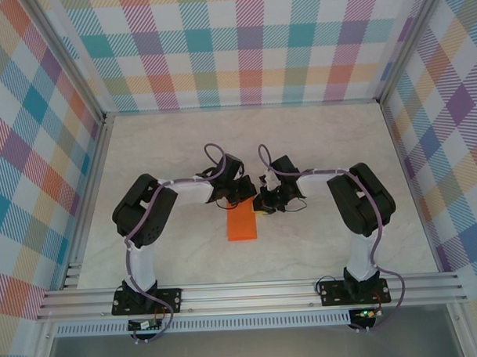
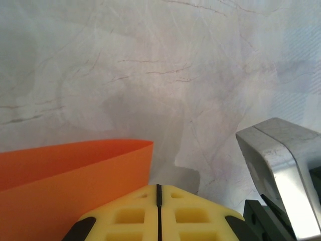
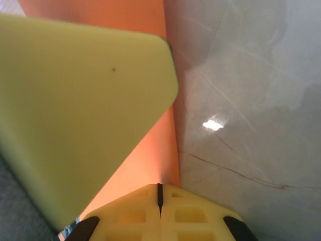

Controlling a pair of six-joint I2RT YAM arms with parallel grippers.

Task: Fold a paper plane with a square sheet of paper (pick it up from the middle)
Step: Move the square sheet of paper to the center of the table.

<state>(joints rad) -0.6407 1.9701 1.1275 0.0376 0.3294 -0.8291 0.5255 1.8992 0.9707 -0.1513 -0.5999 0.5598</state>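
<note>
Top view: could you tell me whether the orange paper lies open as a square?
No, the paper shows as a narrow strip, clearly longer than wide.

One orange sheet (image 1: 242,223), two arms (image 1: 146,213) (image 1: 363,199)

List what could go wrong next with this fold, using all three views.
1. Both sets of jaws crowd the far end of the orange paper, so they might collide.
2. In the left wrist view the paper looks bowed, not pressed flat, so it may spring open.
3. The smooth table could let the paper slide askew.
</note>
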